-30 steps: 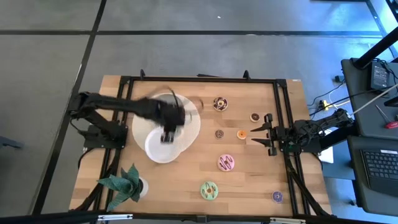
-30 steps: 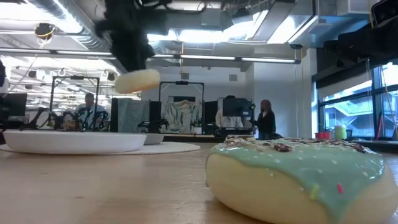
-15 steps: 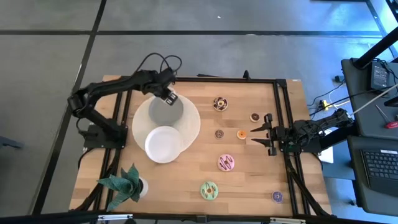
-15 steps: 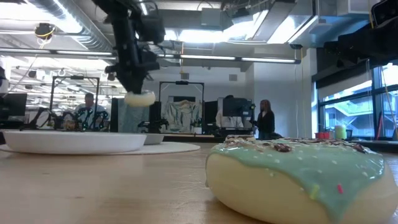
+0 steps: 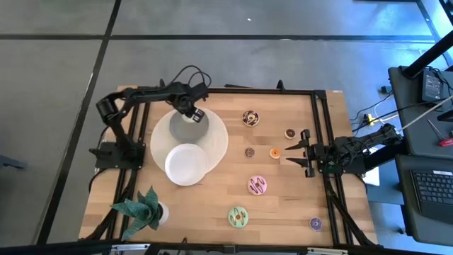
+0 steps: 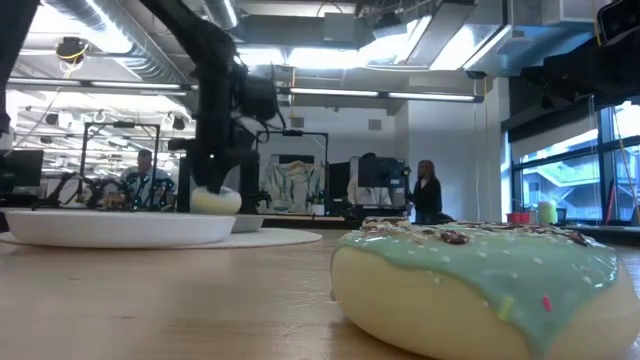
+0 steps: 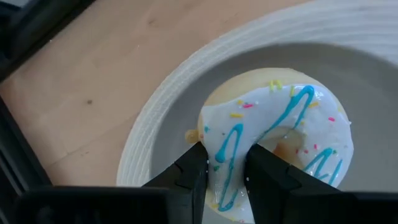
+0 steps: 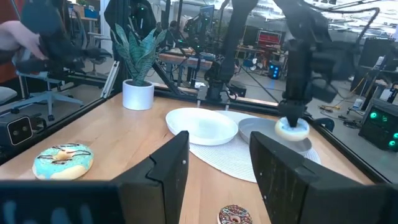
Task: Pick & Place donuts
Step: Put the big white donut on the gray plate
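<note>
My two arms are dark, near black, built of slim jointed links, and a black cable loops in an arc off my left arm (image 5: 152, 93). My left gripper (image 7: 225, 169) ends in two blunt, matte dark fingers with squared tips. My right gripper (image 8: 217, 168) has the same pair, broad flat black slabs with faintly glossy faces.

Wood, plastic and glossy icing
Bench (image 5: 283, 205): pale matt wood grain. Donut (image 7: 280, 143): glossy smooth white icing. Ribbed matt plate (image 7: 161, 124); fingers (image 7: 193, 174) dark matt plastic.
</note>
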`<state>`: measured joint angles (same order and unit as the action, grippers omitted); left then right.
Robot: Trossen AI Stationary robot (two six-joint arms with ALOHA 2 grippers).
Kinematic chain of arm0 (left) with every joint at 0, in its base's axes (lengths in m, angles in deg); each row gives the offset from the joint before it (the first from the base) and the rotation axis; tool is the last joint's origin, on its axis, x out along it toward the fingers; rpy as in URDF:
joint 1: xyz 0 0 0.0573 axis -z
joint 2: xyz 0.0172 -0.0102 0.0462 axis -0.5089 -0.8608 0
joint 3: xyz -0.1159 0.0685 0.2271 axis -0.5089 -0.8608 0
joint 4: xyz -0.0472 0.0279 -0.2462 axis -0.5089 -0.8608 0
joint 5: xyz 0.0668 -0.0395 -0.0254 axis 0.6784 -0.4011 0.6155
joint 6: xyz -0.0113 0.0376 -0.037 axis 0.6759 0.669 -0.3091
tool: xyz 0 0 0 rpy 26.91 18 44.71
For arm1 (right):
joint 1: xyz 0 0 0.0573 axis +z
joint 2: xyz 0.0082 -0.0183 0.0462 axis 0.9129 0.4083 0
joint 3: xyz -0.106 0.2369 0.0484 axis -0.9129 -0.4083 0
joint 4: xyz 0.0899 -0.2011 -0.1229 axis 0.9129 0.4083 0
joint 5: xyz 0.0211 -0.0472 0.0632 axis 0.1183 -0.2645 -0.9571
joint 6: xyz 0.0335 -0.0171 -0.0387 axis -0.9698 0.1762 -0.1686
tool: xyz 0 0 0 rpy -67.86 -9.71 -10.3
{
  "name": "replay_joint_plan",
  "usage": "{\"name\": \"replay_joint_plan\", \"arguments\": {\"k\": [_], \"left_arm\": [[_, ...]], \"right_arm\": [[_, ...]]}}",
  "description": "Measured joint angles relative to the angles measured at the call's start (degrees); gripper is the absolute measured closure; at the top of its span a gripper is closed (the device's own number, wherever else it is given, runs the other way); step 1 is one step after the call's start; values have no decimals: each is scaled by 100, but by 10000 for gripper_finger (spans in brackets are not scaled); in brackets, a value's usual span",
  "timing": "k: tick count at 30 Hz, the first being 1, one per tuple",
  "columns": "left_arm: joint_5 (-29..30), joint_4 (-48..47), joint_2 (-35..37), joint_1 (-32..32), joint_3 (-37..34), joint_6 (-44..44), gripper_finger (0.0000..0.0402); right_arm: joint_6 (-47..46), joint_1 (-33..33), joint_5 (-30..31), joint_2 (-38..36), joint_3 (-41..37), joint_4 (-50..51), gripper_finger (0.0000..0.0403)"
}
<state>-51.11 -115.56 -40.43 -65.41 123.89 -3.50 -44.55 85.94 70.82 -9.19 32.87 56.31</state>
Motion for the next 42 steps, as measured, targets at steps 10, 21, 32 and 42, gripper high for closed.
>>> {"name": "replay_joint_plan", "arguments": {"k": [10, 21, 32, 42], "left_arm": [[125, 1, -332, -142, 0, 141, 314], [130, 6, -329, -143, 0, 472, 313], [381, 1, -329, -141, 0, 336, 265], [236, -1, -329, -141, 0, 421, 227]], "right_arm": [[2, 0, 1, 0, 0, 0, 231], [2, 0, 1, -2, 0, 0, 231], [1, -1, 1, -2, 0, 0, 231], [1, 1, 1, -2, -1, 0, 231]]}}
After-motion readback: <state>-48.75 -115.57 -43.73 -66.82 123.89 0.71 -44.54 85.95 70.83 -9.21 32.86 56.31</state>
